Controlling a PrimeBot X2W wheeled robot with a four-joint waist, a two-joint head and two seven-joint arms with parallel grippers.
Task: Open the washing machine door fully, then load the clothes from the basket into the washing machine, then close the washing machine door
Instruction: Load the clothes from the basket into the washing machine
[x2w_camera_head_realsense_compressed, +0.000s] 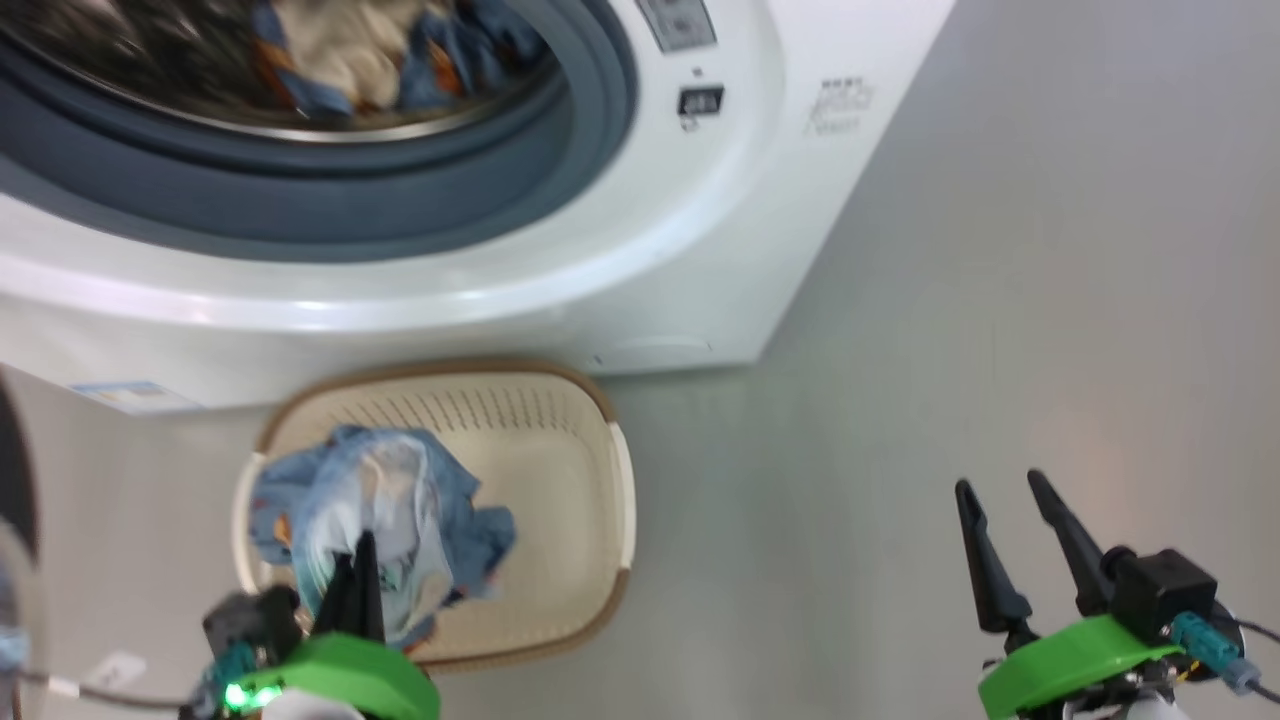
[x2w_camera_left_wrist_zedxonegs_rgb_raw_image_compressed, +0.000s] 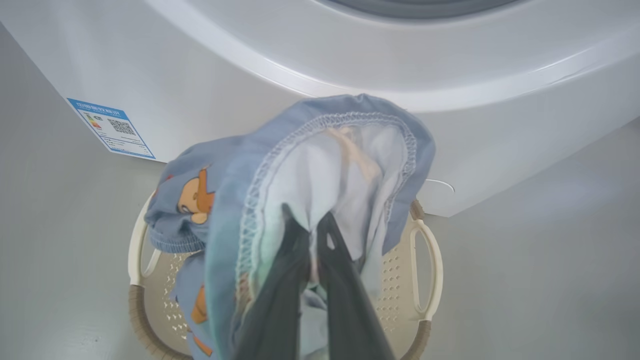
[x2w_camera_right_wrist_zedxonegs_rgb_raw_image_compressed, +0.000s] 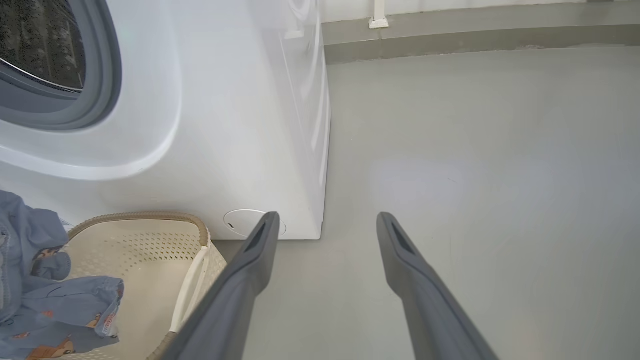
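At the near edge of the floor (x2w_camera_head_realsense_compressed: 1000, 300), the left gripper (x2w_camera_head_realsense_compressed: 356, 560) has its jaws pinched shut on a light-blue garment (x2w_camera_head_realsense_compressed: 400, 490), which drapes over the jaws above the left half of the basket (x2w_camera_head_realsense_compressed: 560, 440). Off to the right, the right gripper (x2w_camera_head_realsense_compressed: 1000, 488) hangs over bare floor with its jaws spread wide and holding nothing. The basket stands against the foot of the washing machine (x2w_camera_head_realsense_compressed: 700, 250), whose mouth is open, and other clothes (x2w_camera_head_realsense_compressed: 340, 50) already lie in the drum (x2w_camera_right_wrist_zedxonegs_rgb_raw_image_compressed: 45, 45). The grip looks narrow, so the trailing folds could slide free on the way up. They could also catch on the basket's rim or the grey gasket (x2w_camera_head_realsense_compressed: 300, 200) and spill onto the floor.
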